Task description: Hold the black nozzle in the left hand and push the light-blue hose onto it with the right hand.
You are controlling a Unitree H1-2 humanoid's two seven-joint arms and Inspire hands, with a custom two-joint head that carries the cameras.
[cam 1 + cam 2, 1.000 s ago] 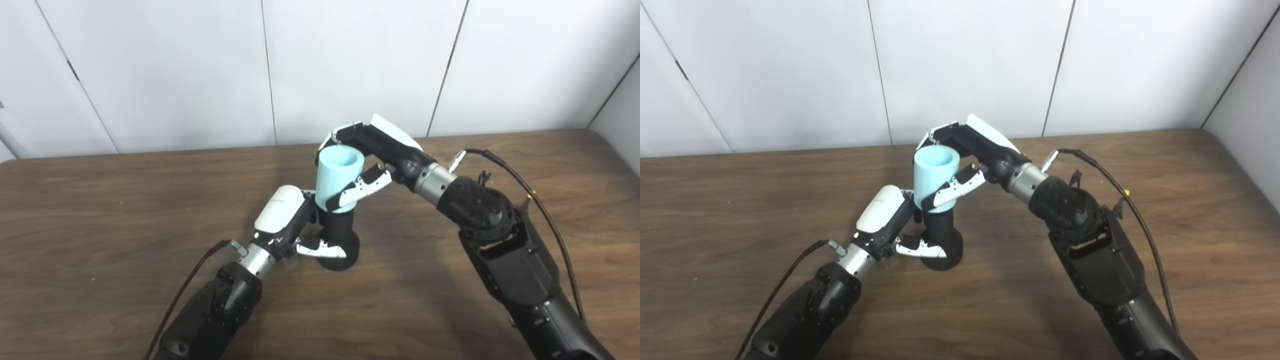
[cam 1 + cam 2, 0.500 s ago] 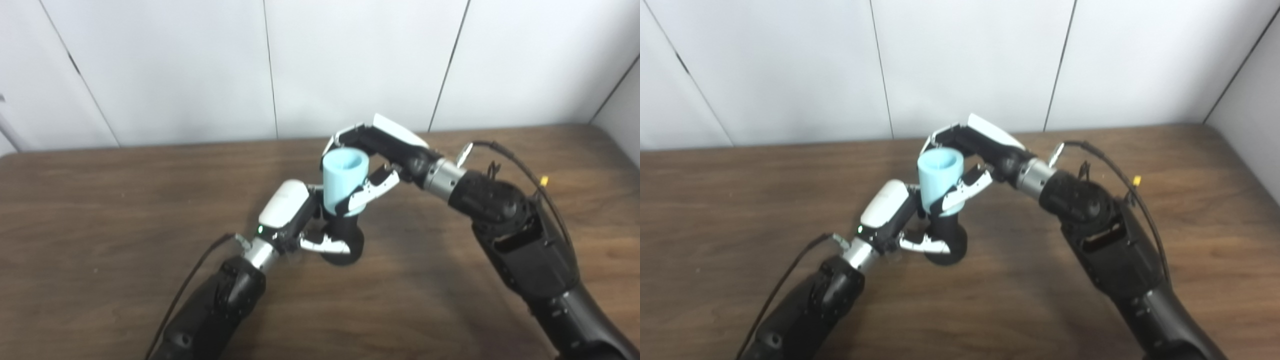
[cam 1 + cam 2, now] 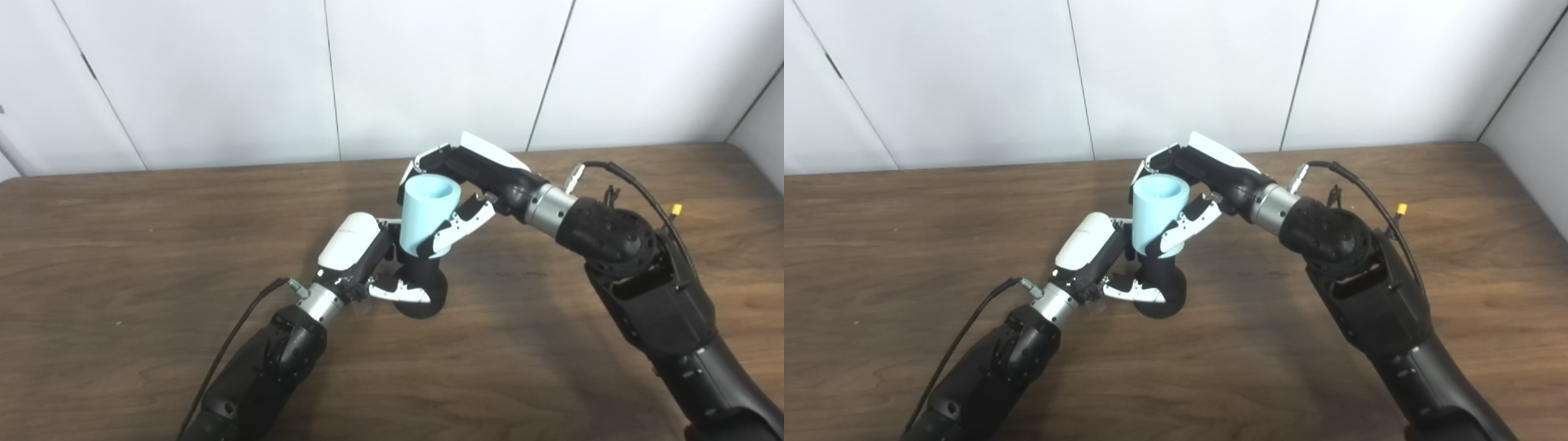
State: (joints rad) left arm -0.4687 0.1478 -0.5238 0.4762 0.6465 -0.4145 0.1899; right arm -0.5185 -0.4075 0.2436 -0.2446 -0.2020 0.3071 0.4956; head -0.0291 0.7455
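Observation:
The black nozzle (image 3: 424,286) stands on its wide round base near the middle of the table, its neck pointing up. My left hand (image 3: 358,257) is shut on it from the left, thumb across the base. The light-blue hose (image 3: 427,211), a short open-topped tube, sits over the nozzle's neck, tilted slightly. My right hand (image 3: 468,184) is shut on the hose from the right and behind, fingers wrapped round its far side and thumb on the near side. The nozzle's upper end is hidden inside the hose.
The brown wooden table (image 3: 122,245) spreads out on all sides, backed by a white panelled wall (image 3: 245,79). Cables run along both forearms, one looping above the right wrist (image 3: 612,177). The table's right edge meets the wall at the far right.
The camera has shifted a little. The hose and my right hand sit slightly lower on the nozzle's neck, with less black neck showing below the hose. My left hand keeps its hold.

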